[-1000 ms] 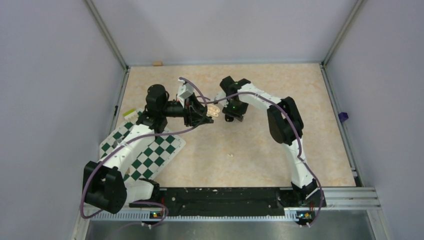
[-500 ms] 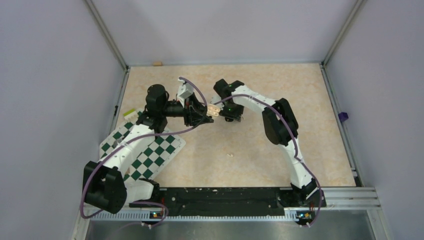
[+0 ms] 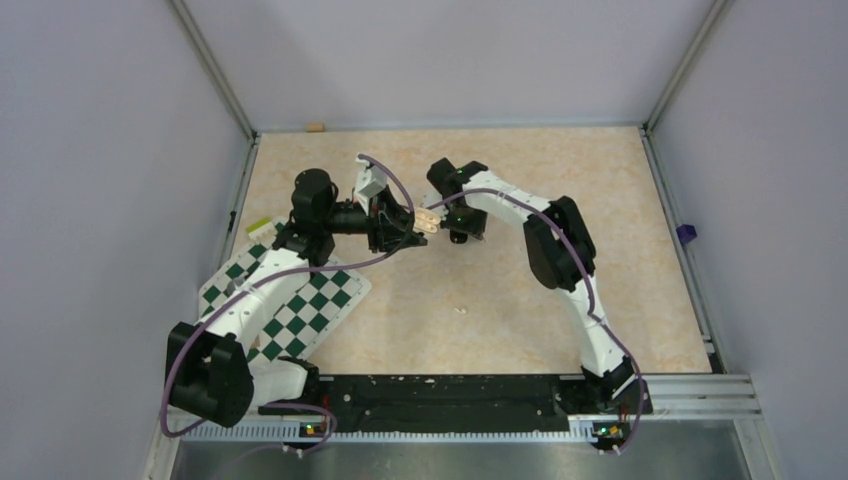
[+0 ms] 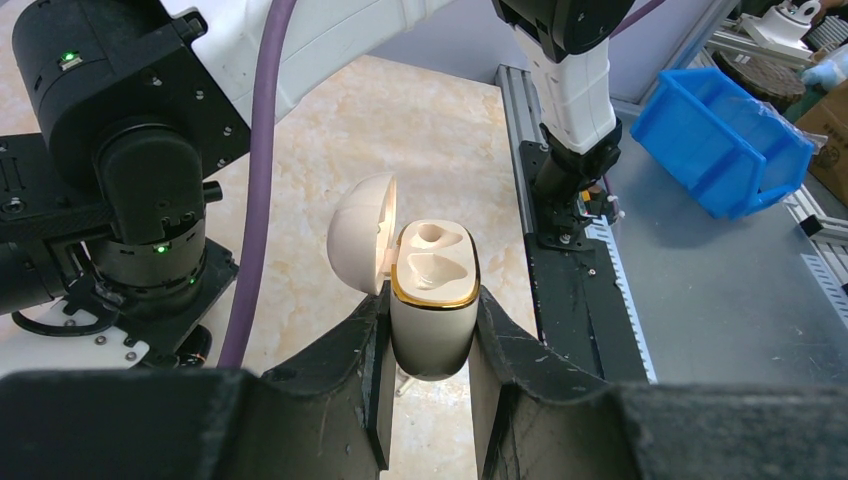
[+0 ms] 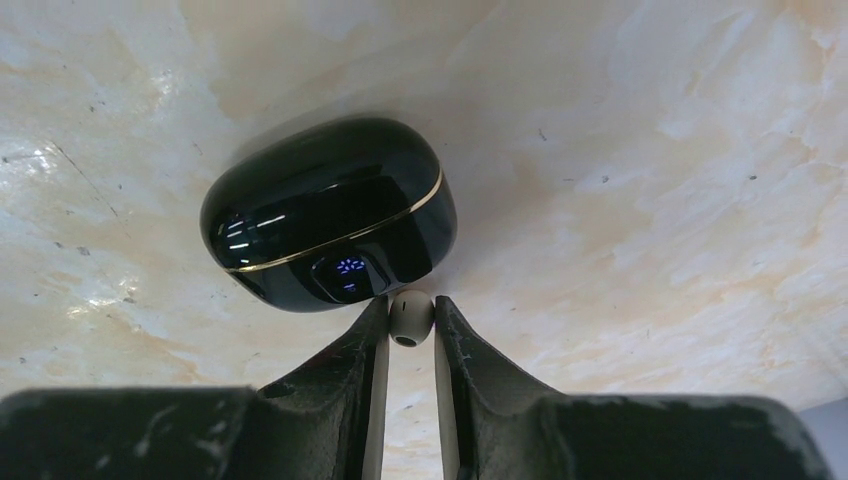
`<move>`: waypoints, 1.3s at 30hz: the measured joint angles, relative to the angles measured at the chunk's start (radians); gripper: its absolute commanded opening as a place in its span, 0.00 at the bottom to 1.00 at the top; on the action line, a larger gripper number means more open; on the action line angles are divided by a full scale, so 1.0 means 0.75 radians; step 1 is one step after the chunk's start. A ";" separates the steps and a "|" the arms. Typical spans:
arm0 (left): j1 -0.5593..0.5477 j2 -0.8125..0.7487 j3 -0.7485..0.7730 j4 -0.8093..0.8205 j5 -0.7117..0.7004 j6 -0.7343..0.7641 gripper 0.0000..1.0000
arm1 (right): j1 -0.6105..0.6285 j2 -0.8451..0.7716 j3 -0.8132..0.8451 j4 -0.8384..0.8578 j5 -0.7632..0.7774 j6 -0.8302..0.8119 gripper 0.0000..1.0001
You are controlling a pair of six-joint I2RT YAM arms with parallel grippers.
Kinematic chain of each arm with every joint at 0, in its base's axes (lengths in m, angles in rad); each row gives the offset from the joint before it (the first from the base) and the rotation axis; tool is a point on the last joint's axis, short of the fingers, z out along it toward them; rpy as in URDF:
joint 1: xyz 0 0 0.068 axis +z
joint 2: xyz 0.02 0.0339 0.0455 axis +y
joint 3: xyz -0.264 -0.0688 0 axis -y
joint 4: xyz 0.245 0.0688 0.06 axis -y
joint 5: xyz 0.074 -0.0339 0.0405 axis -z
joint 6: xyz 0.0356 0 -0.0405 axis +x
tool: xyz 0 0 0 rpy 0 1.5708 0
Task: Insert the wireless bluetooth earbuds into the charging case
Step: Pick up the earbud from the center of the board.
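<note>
The charging case [image 4: 430,295] is clamped upright between the fingers of the left hand [image 4: 430,345], which is clenched on its lower body and holds it above the table [image 4: 440,140]. Its lid [image 4: 358,230] is swung open to the left of the gold-rimmed base, in which two hollow wells are seen uncovered. In the top view the case [image 3: 428,220] is found near the middle of the table, with the right hand [image 3: 464,236] just beside it on its right and the chequered mat [image 3: 300,305] lying well apart from it, toward the near left. Under the right hand [image 5: 411,322] a closed glossy black case [image 5: 325,205] with a thin gold line is seen close against the marbled table; whether it rests there or is lifted cannot be told. The right hand is pinched on a small whitish earbud, which is caught between the two fingertips.
</note>
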State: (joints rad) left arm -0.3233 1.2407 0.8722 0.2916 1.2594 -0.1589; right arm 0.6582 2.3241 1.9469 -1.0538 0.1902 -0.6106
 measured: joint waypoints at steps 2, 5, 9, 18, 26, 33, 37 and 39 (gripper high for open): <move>0.000 0.000 -0.003 0.001 -0.001 0.000 0.00 | 0.000 0.000 0.000 0.014 -0.001 0.001 0.18; -0.002 0.000 -0.014 0.001 -0.005 0.001 0.00 | -0.001 -0.034 -0.015 0.064 -0.007 0.007 0.18; -0.009 0.000 -0.017 0.001 -0.026 0.001 0.00 | -0.011 -0.259 -0.145 0.168 -0.034 0.042 0.17; -0.032 0.039 -0.003 -0.050 -0.066 0.050 0.00 | -0.038 -1.036 -0.475 0.561 -0.063 0.187 0.15; -0.045 0.253 0.302 -0.314 -0.095 0.145 0.00 | -0.053 -1.521 -0.792 0.941 -0.229 0.397 0.15; -0.124 0.351 0.344 -0.189 -0.106 -0.025 0.00 | -0.053 -1.665 -1.036 1.192 -0.498 0.590 0.16; -0.187 0.402 0.272 0.039 -0.098 -0.220 0.00 | -0.045 -1.656 -1.124 1.264 -0.599 0.659 0.15; -0.207 0.425 0.246 0.139 -0.095 -0.307 0.00 | -0.039 -1.650 -1.151 1.293 -0.634 0.686 0.16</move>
State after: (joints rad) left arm -0.4786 1.5597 1.0569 0.3958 1.1885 -0.3889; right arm 0.6292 1.0870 1.0840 -0.0841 -0.2855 -0.0963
